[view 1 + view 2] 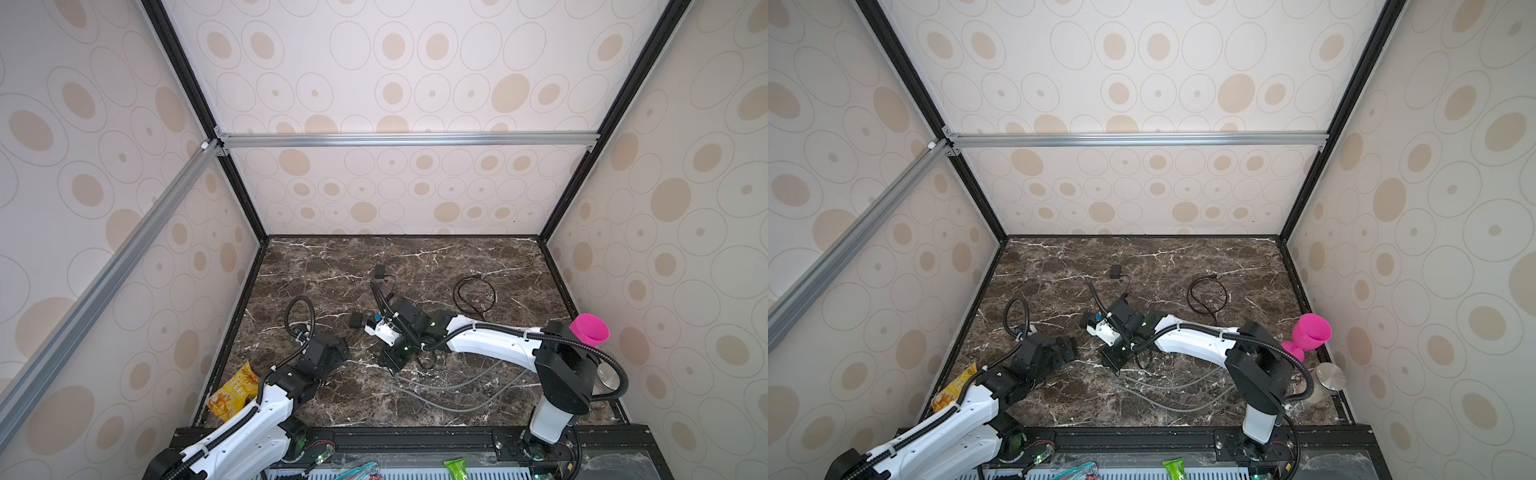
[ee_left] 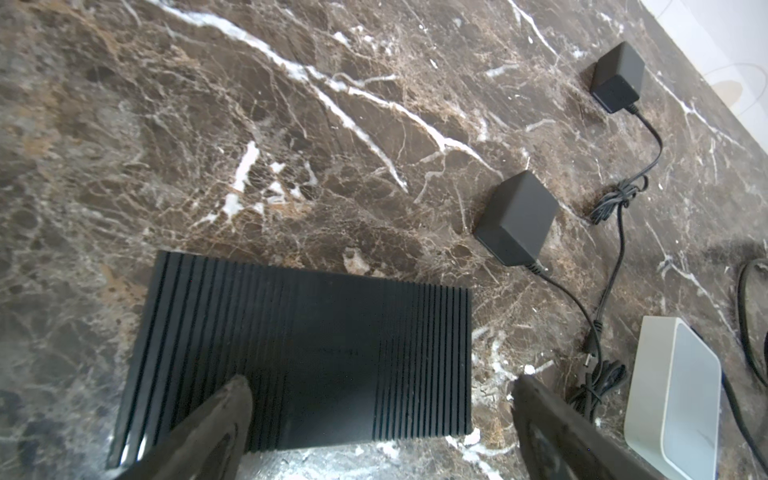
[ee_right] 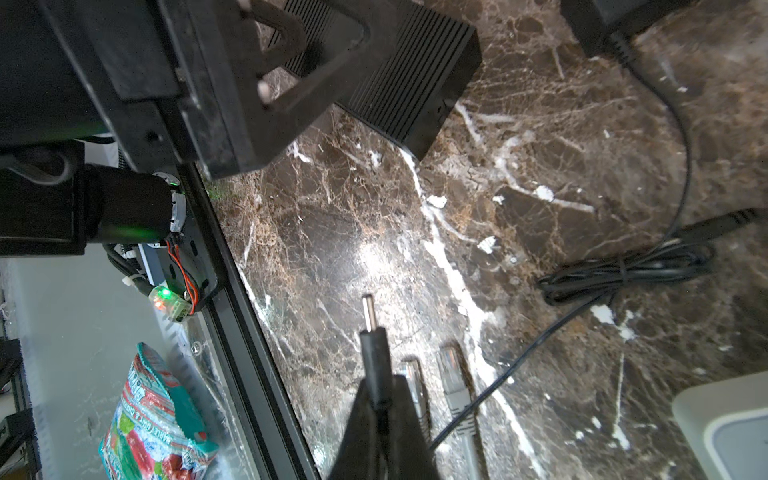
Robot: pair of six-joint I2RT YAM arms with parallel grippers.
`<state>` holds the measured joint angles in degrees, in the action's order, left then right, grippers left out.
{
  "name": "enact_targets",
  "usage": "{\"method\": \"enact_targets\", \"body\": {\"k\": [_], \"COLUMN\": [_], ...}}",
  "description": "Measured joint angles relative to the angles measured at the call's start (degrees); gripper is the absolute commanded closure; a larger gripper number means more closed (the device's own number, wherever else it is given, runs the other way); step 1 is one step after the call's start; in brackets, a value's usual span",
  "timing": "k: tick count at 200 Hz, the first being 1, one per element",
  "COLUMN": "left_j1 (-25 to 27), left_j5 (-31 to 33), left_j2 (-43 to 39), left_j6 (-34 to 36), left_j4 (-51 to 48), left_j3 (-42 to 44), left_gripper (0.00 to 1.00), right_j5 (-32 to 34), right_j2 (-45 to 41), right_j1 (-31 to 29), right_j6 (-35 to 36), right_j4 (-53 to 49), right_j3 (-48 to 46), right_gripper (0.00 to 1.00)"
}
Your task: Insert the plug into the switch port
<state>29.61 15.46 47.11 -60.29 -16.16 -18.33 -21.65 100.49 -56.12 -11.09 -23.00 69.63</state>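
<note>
The right gripper (image 3: 377, 395) was clamped shut on the black barrel plug (image 3: 371, 332), whose metal tip stuck out over the marble table (image 3: 332, 232), apart from the ribbed black switch (image 3: 415, 70). The left gripper (image 2: 382, 395) hung over the switch with its 2 fingers (image 2: 224, 419) spread wide, holding nothing.

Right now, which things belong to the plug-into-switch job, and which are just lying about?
Job: plug, pinched in the shut right gripper; black switch; open left gripper over it.
Lying about: far black adapter; white box; grey network cables; coiled black cable; yellow snack bag; pink cup.
</note>
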Motion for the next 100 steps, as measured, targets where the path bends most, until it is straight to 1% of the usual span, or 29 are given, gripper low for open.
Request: {"method": "enact_targets", "body": {"k": [33, 55, 63, 78, 85, 89, 100], "left_j1": [0.0, -0.22, -0.35, -0.42, -0.59, -0.7, -0.85], "left_j5": [0.61, 1.64, 1.62, 1.75, 1.77, 1.92, 2.12], "left_j2": [-1.4, -2.93, -3.04, -2.4, -1.97, -1.57, -0.26], "left_j6": [1.86, 1.97, 1.84, 1.84, 1.84, 1.7, 1.79], "left_j4": [0.02, 0.04, 0.22, 1.6, 2.29, 2.8, 3.96], "left_j3": [0.11, 0.57, 1.14, 2.73, 2.95, 3.04, 3.08], "left_gripper": [0.02, 0.02, 0.05, 0.13, 0.15, 0.19, 0.19], "right_j5": [-0.26, -0.9, -1.09, -1.36, -1.44, -1.53, -1.73], "right_j2": [1.2, 3.76, 4.85, 6.36, 6.69, 6.88, 7.28], "right_j1": [0.0, -0.02, -0.02, -0.02, -0.02, -0.02, -0.02], "right_j6": [0.24, 1.51, 1.97, 2.86, 3.3, 3.65, 4.24], "right_j4": [0.83, 0.31, 0.17, 0.07, 0.02, -0.07, -0.37], "right_j3": [0.02, 1.29, 1.92, 2.73, 2.82, 2.91, 3.3], "right_gripper": [1.0, 1.0, 1.0, 1.0, 1.0, 1.0, 1.0]}}
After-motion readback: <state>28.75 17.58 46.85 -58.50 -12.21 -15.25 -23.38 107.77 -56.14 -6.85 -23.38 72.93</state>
